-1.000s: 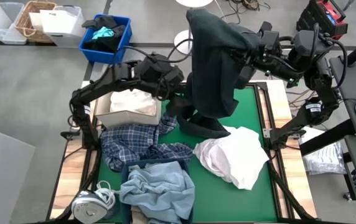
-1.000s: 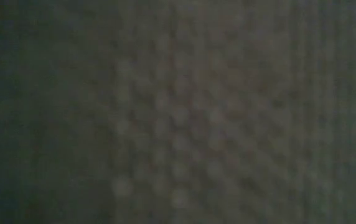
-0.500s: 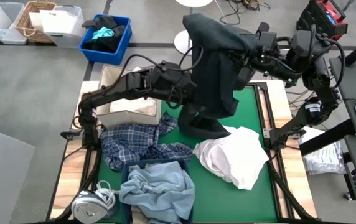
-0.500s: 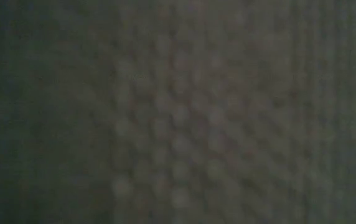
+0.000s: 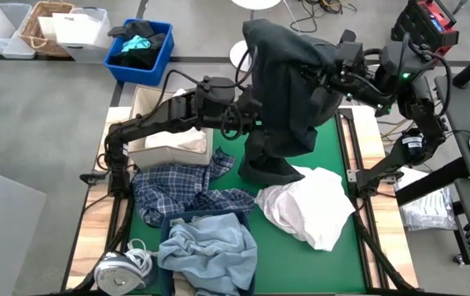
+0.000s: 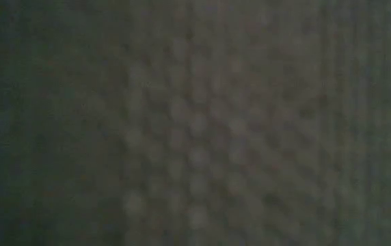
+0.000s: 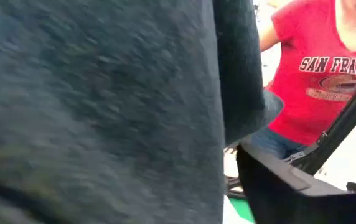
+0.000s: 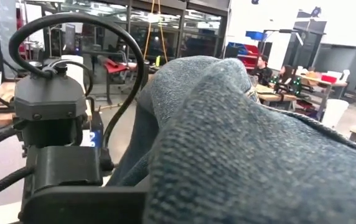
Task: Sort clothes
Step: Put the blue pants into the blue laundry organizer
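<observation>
A dark navy piece (image 5: pixel 284 90) hangs from my right gripper (image 5: pixel 327 67) above the far middle of the green mat (image 5: pixel 334 144). Its lower end (image 5: pixel 272 168) rests bunched on the mat. It drapes over the gripper and covers about half of the right wrist view (image 8: pixel 246 137). My left gripper (image 5: pixel 249 123) reaches in from the table's left, right against the hanging cloth. The left wrist view shows mostly that dark cloth (image 7: pixel 97 112). Other clothes lie on the mat: a white shirt (image 5: pixel 309 205), a blue-white plaid shirt (image 5: pixel 186 191) and light blue denim (image 5: pixel 210 247). My right gripper holds the dark navy piece by a bunched upper part (image 8: pixel 215 93), with several layers heaped over it. The cloth hides the fingers, so the kind of hold cannot be seen. The piece hangs below, slack, with its lower end on the mat.
A box with a cream garment (image 5: pixel 169 140) stands at the table's left. A blue bin (image 5: pixel 140 45) with a black and teal bundle sits on the floor beyond. A white device (image 5: pixel 124 267) lies at the near left corner. A person in a red shirt (image 7: pixel 327 68) stands beyond the table. The low view shows nothing but dark.
My left gripper has gone toward the table's right edge, from beside the box to the side of the hanging dark navy piece. The piece stays hanging from my right gripper with its lower end on the mat.
</observation>
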You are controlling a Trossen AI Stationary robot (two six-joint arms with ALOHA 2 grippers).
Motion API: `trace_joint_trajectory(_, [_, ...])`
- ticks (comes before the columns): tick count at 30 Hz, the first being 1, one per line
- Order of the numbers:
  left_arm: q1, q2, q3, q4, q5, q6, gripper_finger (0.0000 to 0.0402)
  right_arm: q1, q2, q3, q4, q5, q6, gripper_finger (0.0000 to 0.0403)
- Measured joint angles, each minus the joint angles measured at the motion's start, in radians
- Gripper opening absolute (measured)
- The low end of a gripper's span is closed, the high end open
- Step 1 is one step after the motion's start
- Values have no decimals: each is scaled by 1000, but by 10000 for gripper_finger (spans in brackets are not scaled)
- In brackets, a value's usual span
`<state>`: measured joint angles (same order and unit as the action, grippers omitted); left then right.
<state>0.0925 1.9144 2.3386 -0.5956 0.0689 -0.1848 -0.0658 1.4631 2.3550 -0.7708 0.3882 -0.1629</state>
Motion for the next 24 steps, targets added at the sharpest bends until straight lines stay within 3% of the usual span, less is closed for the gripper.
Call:
trace_joint_trajectory(8, [4,54,3,23,0,-3,16,0,0,-1,-17,-4,31,9])
trace_joint_trajectory(13, [-1,47,13,64,79,-1,3,0,-7,-1,-44,14,63,9])
trace_joint_trajectory(18, [-6,-62,13,64,110,10,1,0,-15,0,-84,136,59,9])
trace_joint_trajectory(24, [-13,-151,15,135,151,37,1,1,1,0,-80,129,96,9])
